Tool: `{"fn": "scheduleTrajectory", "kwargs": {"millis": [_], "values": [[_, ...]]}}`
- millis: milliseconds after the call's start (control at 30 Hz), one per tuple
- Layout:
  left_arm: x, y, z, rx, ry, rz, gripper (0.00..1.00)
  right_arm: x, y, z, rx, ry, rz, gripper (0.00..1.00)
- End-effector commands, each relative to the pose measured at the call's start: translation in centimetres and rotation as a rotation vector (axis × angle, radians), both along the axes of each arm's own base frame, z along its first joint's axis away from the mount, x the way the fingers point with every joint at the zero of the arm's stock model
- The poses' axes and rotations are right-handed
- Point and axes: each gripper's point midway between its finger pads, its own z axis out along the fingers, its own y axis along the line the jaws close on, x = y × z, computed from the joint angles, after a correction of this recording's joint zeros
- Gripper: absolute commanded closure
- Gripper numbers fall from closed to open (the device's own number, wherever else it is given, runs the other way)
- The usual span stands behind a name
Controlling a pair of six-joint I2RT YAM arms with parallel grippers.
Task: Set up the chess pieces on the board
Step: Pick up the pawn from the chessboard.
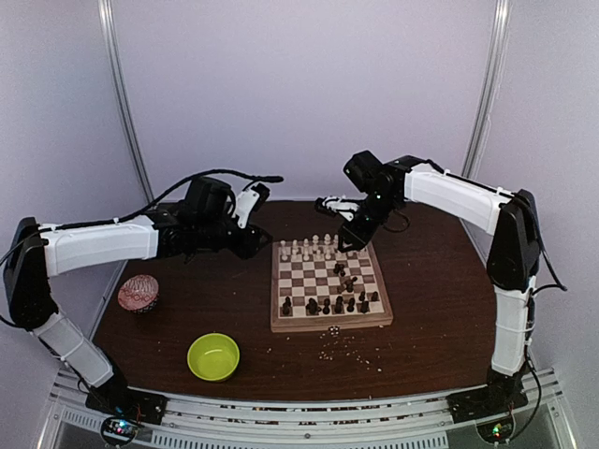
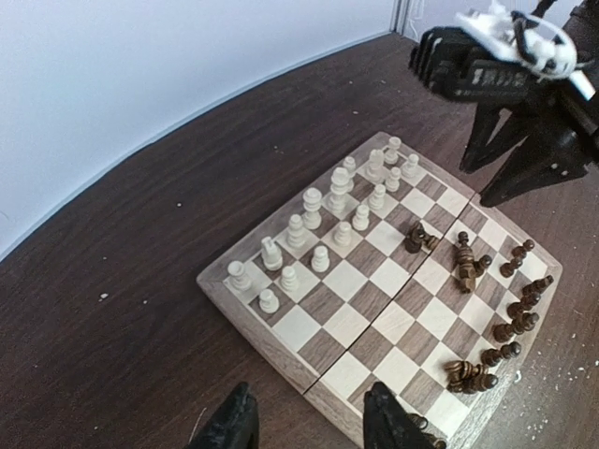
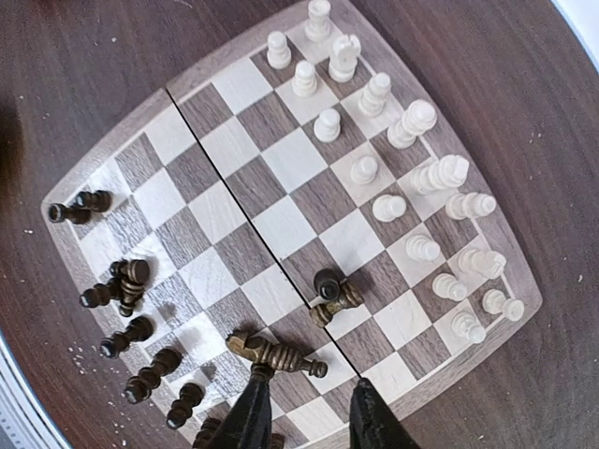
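Note:
The board (image 1: 278, 323) lies mid-table. Cream chess pieces (image 3: 388, 150) stand in two rows along its far side. Dark pieces (image 3: 140, 327) stand and lie along the near side. A few more dark pieces lie toppled in the middle (image 3: 332, 295). My right gripper (image 3: 307, 391) hovers open over the board's far right part. A tall dark piece (image 3: 276, 354) lies on its side just ahead of the right gripper's left fingertip (image 3: 255, 393). My left gripper (image 2: 309, 416) hangs open and empty above the board's left edge (image 2: 271, 337). In the top view the left gripper (image 1: 260, 245) is by the board's far left corner and the right gripper (image 1: 354, 241) by the cream rows.
A lime-green bowl (image 1: 213, 356) sits near the front left. A pink patterned cup (image 1: 138, 293) stands at the left edge. Pale crumbs (image 1: 348, 348) are scattered in front of the board. The right arm's fingers (image 2: 510, 168) reach down over the board's far corner.

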Motion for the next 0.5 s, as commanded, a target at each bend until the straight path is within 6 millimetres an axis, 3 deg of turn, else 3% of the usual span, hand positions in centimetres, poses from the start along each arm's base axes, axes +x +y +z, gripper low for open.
{"fn": "scheduleTrajectory", "kwargs": {"millis": [0, 200, 467], "values": [[0.1, -2.7, 0.6, -0.048, 0.028, -0.084, 0.59, 0.4, 0.5, -3.0, -0.059, -0.009, 0.006, 0.69], [-0.5, -5.0, -0.8, -0.048, 0.076, -0.130, 0.59, 2.1, 0.6, -5.2, -0.126, 0.012, -0.030, 0.67], [-1.1, -5.6, -1.4, -0.053, 0.094, -0.139, 0.59, 3.5, 1.1, -6.7, -0.150, 0.012, -0.057, 0.68]]}}
